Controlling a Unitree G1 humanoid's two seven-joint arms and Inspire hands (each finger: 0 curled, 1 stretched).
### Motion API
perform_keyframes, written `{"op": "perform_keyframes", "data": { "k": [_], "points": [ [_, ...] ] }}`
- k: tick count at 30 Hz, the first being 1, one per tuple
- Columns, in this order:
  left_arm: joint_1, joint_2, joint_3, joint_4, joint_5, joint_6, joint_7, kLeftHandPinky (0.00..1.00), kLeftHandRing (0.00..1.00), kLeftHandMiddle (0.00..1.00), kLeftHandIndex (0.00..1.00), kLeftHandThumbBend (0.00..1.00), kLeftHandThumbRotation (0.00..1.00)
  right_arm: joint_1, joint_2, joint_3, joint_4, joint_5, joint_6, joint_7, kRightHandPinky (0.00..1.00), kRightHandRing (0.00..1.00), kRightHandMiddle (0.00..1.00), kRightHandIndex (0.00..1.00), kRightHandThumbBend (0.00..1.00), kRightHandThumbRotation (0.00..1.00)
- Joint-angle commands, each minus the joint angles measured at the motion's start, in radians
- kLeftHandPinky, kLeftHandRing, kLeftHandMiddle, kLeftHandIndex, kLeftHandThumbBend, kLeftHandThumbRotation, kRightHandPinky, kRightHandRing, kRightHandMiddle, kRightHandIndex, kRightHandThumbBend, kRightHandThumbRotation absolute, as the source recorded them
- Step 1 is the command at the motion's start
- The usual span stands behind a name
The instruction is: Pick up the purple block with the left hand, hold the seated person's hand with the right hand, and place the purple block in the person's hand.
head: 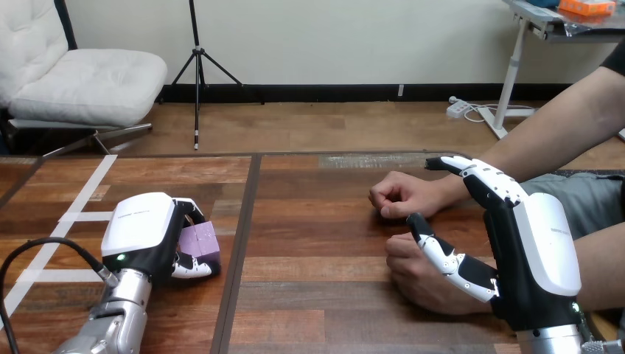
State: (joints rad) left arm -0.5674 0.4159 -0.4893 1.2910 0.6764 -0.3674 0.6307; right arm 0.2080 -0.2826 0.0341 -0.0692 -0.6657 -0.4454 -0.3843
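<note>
The purple block (202, 240) rests on the wooden table (309, 221) at the left. My left hand (140, 232) is wrapped on it, fingers curled over its far side and thumb against its near side. At the right my right hand (542, 254) stands upright and open. Its fingers reach over the person's forearm (560, 125), and its thumb (446, 258) is held in the air above the person's nearer hand (420, 284), not curled round it. The person's farther hand (402, 195) is a loose fist on the table, apart from my hand.
White tape lines (74, 214) mark the table's left part. A dark seam (243, 243) runs front to back between the block and the person's hands. Bare wood lies between my two hands.
</note>
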Motion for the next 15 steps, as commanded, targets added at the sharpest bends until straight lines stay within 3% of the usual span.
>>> {"op": "perform_keyframes", "data": {
  "k": [1, 15],
  "points": [
    [0.010, -0.021, -0.026, 0.031, 0.024, 0.021, -0.044, 0.36, 0.43, 0.51, 0.53, 0.48, 0.13, -0.022, -0.016, -0.014, -0.045, -0.001, 0.000, 0.004, 0.82, 0.83, 0.80, 0.76, 0.44, 0.48],
    [0.007, -0.031, -0.028, 0.032, 0.017, 0.053, -0.115, 0.47, 0.57, 0.67, 0.73, 0.63, 0.38, -0.020, -0.011, -0.012, -0.054, 0.005, 0.009, 0.018, 0.82, 0.84, 0.81, 0.76, 0.44, 0.48]
  ]
}}
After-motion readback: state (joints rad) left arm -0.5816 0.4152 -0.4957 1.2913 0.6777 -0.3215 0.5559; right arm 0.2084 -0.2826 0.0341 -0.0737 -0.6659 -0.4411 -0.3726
